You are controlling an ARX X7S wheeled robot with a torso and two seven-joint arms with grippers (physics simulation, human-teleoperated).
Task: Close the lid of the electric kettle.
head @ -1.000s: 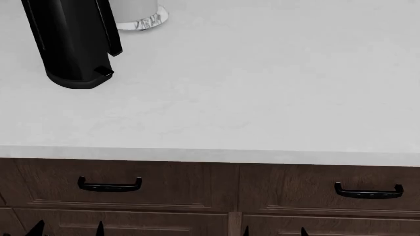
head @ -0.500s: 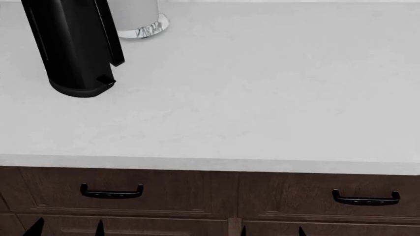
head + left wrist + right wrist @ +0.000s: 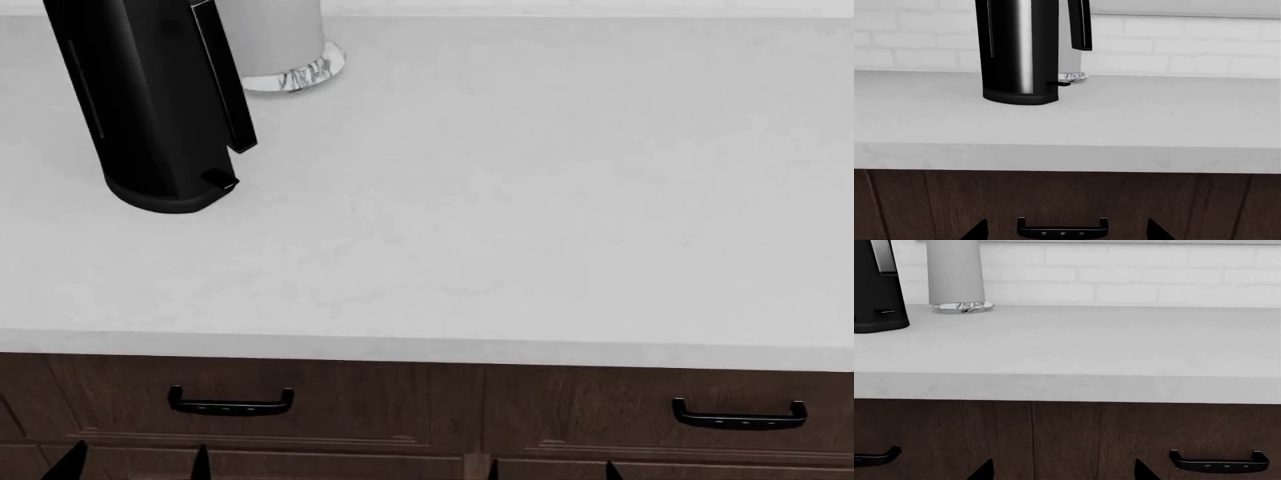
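Observation:
The tall glossy black electric kettle (image 3: 147, 110) stands at the far left of the white counter, its straight handle and small switch tab facing right. It also shows in the left wrist view (image 3: 1017, 50) and at the edge of the right wrist view (image 3: 874, 290). Its top and the lid are cut off in every view. My left gripper (image 3: 134, 465) and right gripper (image 3: 550, 470) are low, in front of the dark drawers, far below the kettle. Only their fingertips (image 3: 977, 231) (image 3: 984, 470) show, wide apart with nothing between them.
A white cylinder with a marbled base (image 3: 287, 45) stands just behind and right of the kettle. The white counter (image 3: 534, 200) has a front edge above dark wood drawers with black handles (image 3: 230, 403) (image 3: 738, 414). A white tiled wall (image 3: 1121, 275) backs the counter.
The head view has shifted: the counter edge, kettle and drawer handles sit lower in the picture than a second ago. The gripper tips stay at the bottom edge.

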